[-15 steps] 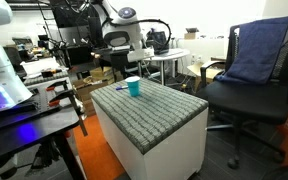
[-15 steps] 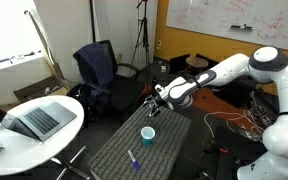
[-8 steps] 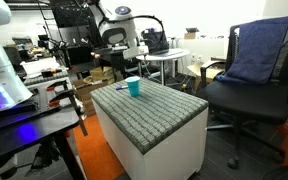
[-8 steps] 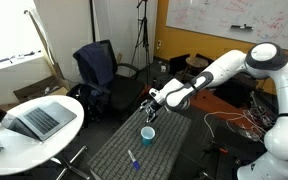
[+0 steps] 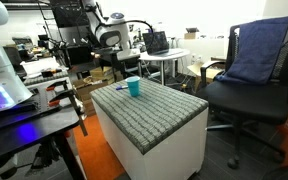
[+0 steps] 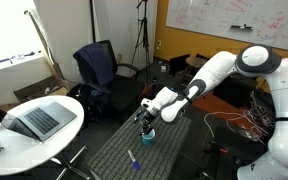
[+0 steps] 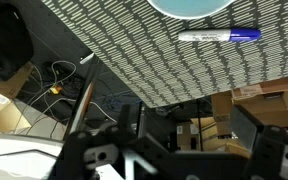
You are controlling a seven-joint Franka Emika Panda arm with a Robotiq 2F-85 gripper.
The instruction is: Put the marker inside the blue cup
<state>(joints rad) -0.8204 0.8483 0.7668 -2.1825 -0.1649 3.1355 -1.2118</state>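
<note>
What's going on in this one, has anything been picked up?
A white robot arm holds its gripper open and empty well above and to one side of the blue cup, which stands on the grey padded block. The marker lies flat on the block, close to the cup but not touching it. Nothing has been picked up yet.

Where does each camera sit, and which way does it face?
Exterior view: low beside the padded block, facing across it; arm beyond the cup.
Exterior view: high, looking down the block; arm and gripper by the cup.
Wrist view: looking down at marker and cup rim; gripper body at bottom.
All three share the cup.
</note>
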